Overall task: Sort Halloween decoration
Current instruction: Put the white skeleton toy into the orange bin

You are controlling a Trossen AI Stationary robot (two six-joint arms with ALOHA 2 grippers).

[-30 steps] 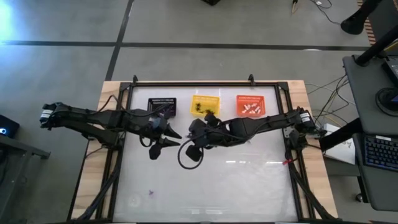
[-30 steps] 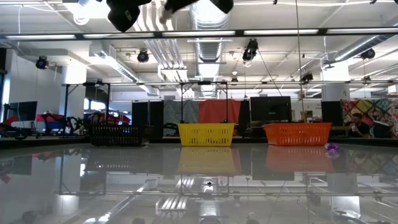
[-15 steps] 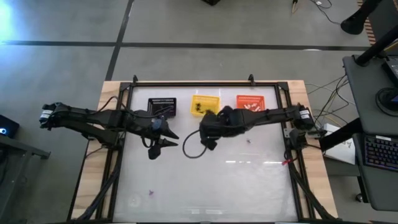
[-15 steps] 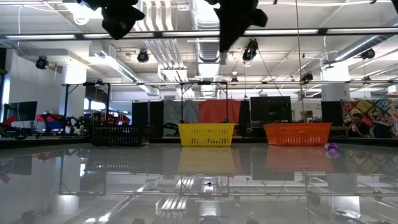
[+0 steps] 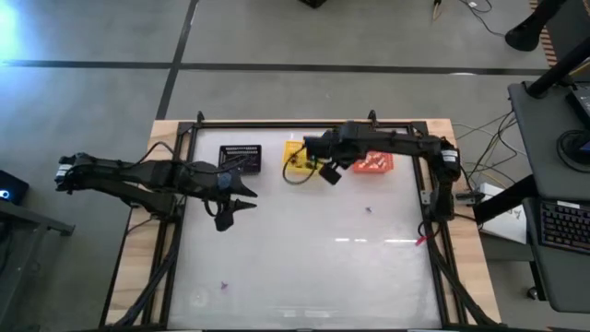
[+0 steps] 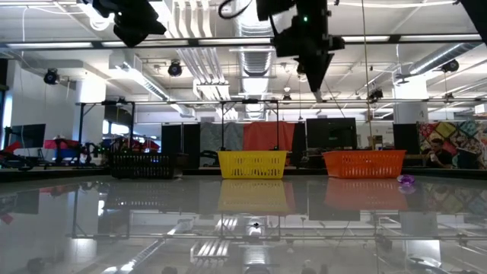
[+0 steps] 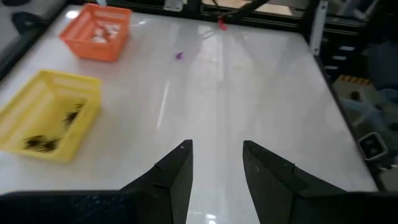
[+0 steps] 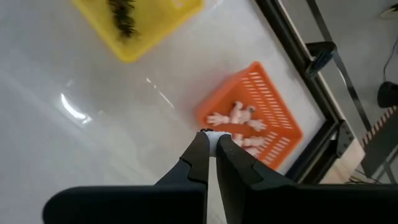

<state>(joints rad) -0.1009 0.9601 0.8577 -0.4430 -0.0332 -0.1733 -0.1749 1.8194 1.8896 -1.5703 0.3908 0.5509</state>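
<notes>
Three baskets stand along the far edge: black [image 5: 241, 159], yellow [image 5: 302, 155] with dark trinkets, orange [image 5: 373, 157] with white ones. My right gripper [image 8: 211, 137] hangs high between the yellow and orange baskets [image 5: 330, 175], shut on a tiny white trinket [image 8: 213, 139]. My left gripper [image 7: 214, 146] is open and empty, held above the table in front of the black basket [image 5: 241, 205]. Purple trinkets lie loose on the table, one right of centre [image 5: 369, 209] and one near the front left [image 5: 222, 285]. My right gripper pinches the white trinket [image 8: 213, 139] between the free ends of its two fingers. The fingers slant steeply down from above. The trinket is lifted well clear of the table, over the near edge of the orange basket [image 8: 249, 134].
A black frame [image 5: 286, 124] runs round the white tabletop, with posts at the right [image 5: 433, 198]. A looped cable [image 5: 297, 175] hangs off my right arm by the yellow basket. The table's middle and near part hold only the scattered trinkets.
My right gripper has swung from the table's middle toward the far right, to the orange basket, and tipped to point steeply down, staying shut. Its cable loop has followed.
</notes>
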